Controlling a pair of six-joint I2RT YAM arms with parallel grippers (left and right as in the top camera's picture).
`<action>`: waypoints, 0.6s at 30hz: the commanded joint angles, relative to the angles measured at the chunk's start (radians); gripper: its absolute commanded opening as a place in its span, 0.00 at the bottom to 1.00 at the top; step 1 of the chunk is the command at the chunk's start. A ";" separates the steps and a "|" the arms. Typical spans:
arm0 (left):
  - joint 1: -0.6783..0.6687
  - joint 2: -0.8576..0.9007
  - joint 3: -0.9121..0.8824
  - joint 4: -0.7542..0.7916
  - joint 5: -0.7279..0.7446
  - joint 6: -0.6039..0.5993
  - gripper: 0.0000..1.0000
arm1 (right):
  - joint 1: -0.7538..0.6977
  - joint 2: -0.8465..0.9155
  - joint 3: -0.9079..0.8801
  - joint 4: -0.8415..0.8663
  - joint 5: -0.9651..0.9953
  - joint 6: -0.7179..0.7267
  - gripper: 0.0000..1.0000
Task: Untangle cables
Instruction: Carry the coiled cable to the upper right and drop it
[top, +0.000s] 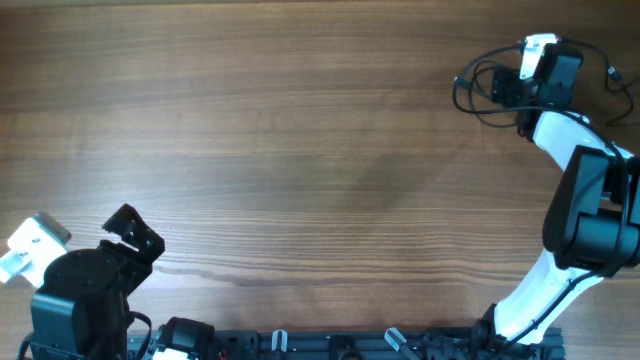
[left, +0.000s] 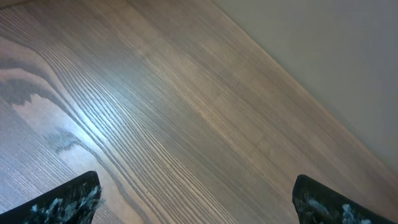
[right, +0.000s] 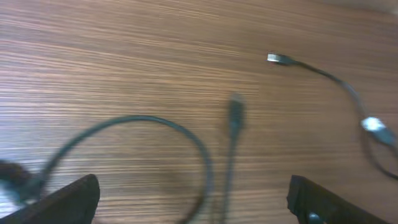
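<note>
— How do your jaws stand?
— My right gripper (right: 189, 193) is spread wide, grasping nothing. The cables (right: 235, 118) lie on the table (right: 124, 50) just ahead of its fingertips: a loop, a plug end pointing away, and another strand farther out.
— And the left?
— My left gripper (left: 196, 190) is spread and empty too. Bare wood runs ahead to the table's edge, and the cables are well apart from it.
</note>
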 joint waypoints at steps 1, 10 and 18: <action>0.004 -0.002 -0.004 0.002 -0.016 0.005 1.00 | 0.010 -0.100 0.010 -0.034 -0.232 0.053 1.00; 0.004 -0.002 -0.004 0.002 -0.017 0.005 1.00 | 0.010 -0.560 0.010 -0.394 -0.239 0.095 1.00; 0.004 -0.002 -0.004 0.002 -0.017 0.005 1.00 | 0.010 -0.861 0.010 -0.549 -0.235 0.159 1.00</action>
